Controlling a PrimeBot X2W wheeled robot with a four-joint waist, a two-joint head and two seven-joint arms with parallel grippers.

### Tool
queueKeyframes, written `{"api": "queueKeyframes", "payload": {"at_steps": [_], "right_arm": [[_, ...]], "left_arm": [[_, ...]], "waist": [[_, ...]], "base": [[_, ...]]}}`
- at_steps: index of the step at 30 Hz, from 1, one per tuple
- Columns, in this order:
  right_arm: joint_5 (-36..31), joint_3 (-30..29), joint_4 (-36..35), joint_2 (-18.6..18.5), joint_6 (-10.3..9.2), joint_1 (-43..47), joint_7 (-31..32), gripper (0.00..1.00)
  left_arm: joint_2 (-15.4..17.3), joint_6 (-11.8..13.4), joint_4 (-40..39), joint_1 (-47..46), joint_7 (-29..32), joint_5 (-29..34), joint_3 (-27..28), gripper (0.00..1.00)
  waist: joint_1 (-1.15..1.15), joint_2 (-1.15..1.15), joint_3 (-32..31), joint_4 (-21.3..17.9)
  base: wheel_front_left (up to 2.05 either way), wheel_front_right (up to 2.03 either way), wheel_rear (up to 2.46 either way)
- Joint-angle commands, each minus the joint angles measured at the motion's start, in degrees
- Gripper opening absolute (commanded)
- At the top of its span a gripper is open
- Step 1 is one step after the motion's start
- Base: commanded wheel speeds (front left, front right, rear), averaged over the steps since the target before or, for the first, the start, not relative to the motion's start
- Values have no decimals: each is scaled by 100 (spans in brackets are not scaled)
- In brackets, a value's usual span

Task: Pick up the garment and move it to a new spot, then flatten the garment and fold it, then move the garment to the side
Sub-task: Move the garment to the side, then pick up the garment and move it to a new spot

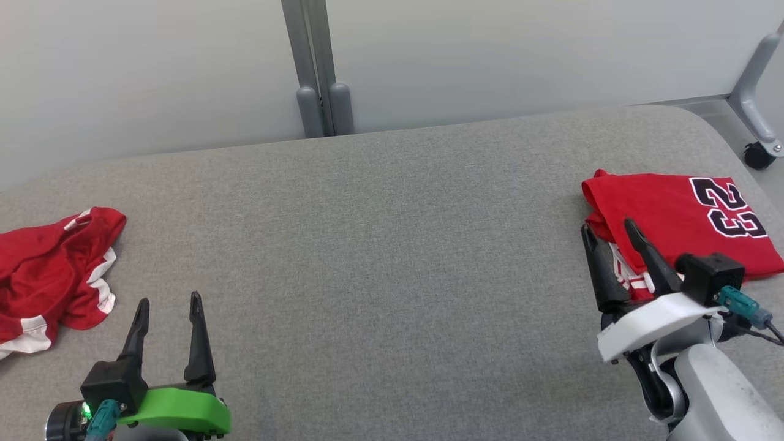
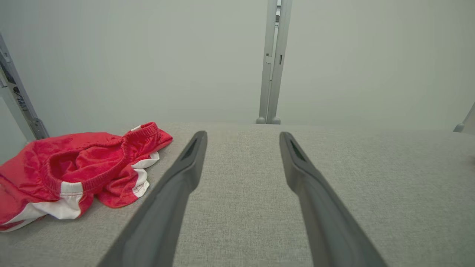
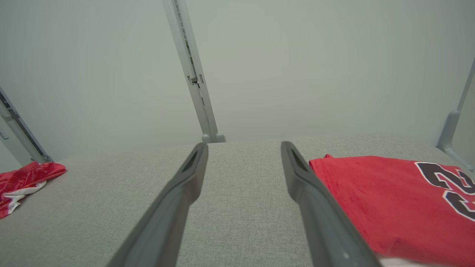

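The jersey (image 1: 680, 220) at 3 o'clock on the worktop (image 1: 392, 245) appears folded and set aside, the crumpled shorts (image 1: 49, 269) at 9 o'clock are not yet handled, and the left gripper (image 1: 169, 297) and right gripper (image 1: 607, 225) are spread and empty.

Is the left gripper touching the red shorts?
Apart. The head view shows a strip of bare grey surface between the left gripper and the shorts.

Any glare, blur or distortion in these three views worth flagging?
Head view: soft, even light, no glare; the folded jersey and its number are sharp. Left wrist view: the left gripper has fingers that soften near the lens, while the crumpled shorts are crisp. Right wrist view: the partition post leans, likely lens or camera tilt; shadows faint.
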Motion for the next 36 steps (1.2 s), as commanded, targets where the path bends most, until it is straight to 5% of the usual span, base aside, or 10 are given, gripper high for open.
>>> {"api": "queueKeyframes", "payload": {"at_steps": [1,27,36], "right_arm": [[-77,-26,-51,25,-6,135,-31,100],[-435,-131,-278,209,-6,471,-50,100],[-462,28,-355,191,-6,528,-46,100]], "left_arm": [[-34,-51,49,72,-14,47,18,100],[-315,-453,274,-109,-14,386,267,100],[-336,-361,228,-74,-14,464,380,100]], "waist": [[0,0,-5,24],[0,0,-36,130],[0,0,-54,743]], "base": [[0,0,0],[0,0,0],[0,0,0]]}}
